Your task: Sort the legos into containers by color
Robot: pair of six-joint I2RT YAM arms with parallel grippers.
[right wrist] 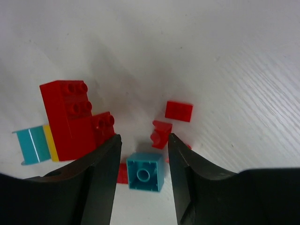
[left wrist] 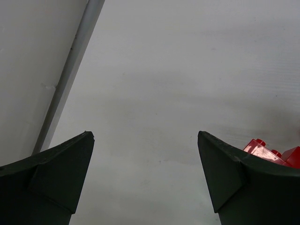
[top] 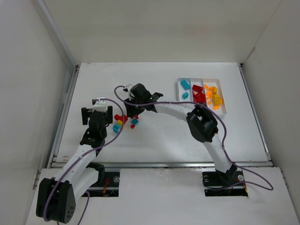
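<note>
1. Toward the far right corner of the table, the tray holds teal, red and orange legos, separated by compartment.
2. Left of the table's middle, a small loose pile lies unsorted.
3. My right gripper hovers part open over the pile.
4. My left gripper hangs spread wide, empty.

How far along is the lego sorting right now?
Partly done: the tray already holds teal pieces in its left compartment, red pieces in the middle, orange pieces on the right. In hand: nothing; the right gripper hovers part open over the pile. The left gripper is open and empty. Left: the loose pile of red, teal and yellow pieces.
</note>
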